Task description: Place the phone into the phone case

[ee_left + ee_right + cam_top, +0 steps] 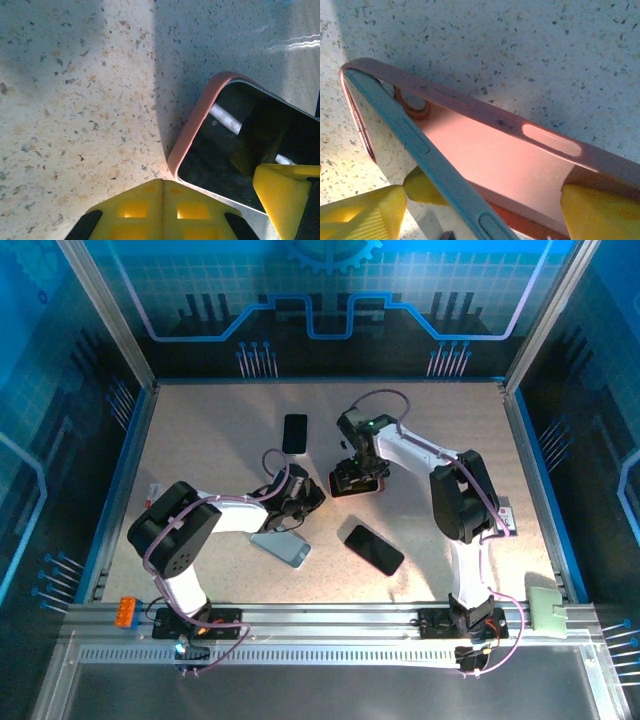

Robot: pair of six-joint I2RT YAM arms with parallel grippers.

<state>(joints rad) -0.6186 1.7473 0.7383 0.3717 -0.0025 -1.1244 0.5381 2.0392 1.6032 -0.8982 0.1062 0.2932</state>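
I am working both arms, and the job sits under my right gripper (358, 478). The dusty-pink soft phone case (372, 486) lies near the middle of the speckled tabletop (200, 440), its long axis running roughly left to right across the table. From my right wrist I see the grey-edged, dark-glass phone (420, 145) tilted in it. It meets the case at the corner by the round camera hole (412, 102) and gapes away from the pink floor toward my fingers. So the next move, as I judge it, is to press that raised side down and across into the far wall. My right jaws stand wide apart, straddling phone and case across their width. I cannot make out whether the pads actually bear on the sides. My left gripper (305, 498) is closed on nothing and sits just beside the case's left end, its yellow fingertips clear of the glass. The right arm is the nearer. The far end of phone and case runs off the frame's edge, and from above my own wrist covers most of both.
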